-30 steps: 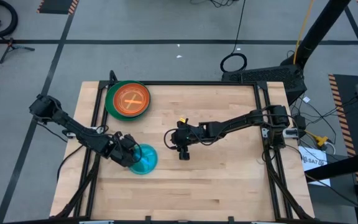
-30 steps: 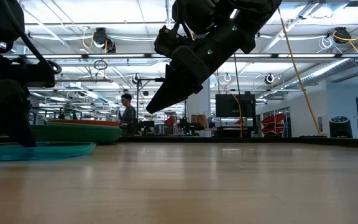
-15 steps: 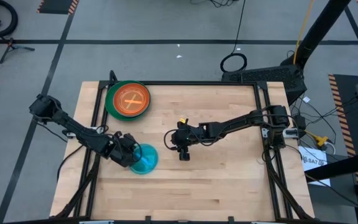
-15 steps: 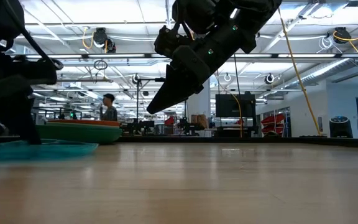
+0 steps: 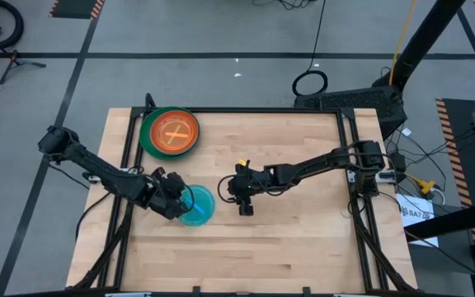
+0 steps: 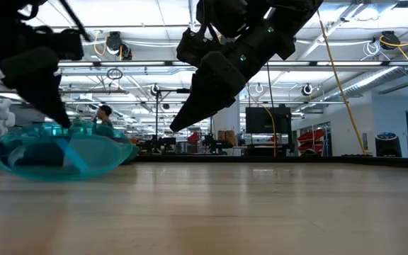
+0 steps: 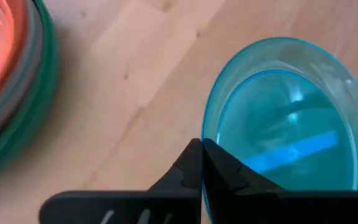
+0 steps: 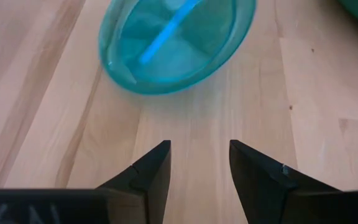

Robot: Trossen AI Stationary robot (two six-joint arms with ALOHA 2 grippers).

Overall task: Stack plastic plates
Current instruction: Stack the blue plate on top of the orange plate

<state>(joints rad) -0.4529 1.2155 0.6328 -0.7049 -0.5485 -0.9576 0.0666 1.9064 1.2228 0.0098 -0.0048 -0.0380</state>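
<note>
Since a second ago my left gripper (image 5: 177,201) has lifted the cyan blue plate (image 5: 196,205) off the wood, tilted | jaws pinch its rim, ready for the stack (image 5: 170,133) at the far-left corner | right gripper (image 5: 245,207) hovers mid-table, fingers apart, empty

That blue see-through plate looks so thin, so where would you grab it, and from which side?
By its thin raised rim, which a pincer can close across. The left pincer is shut on the cyan plate at the rim nearest that arm, one finger inside, one outside. The plate hangs tilted just off the table, so the edge is exposed. The right pincer waits open nearby.
</note>
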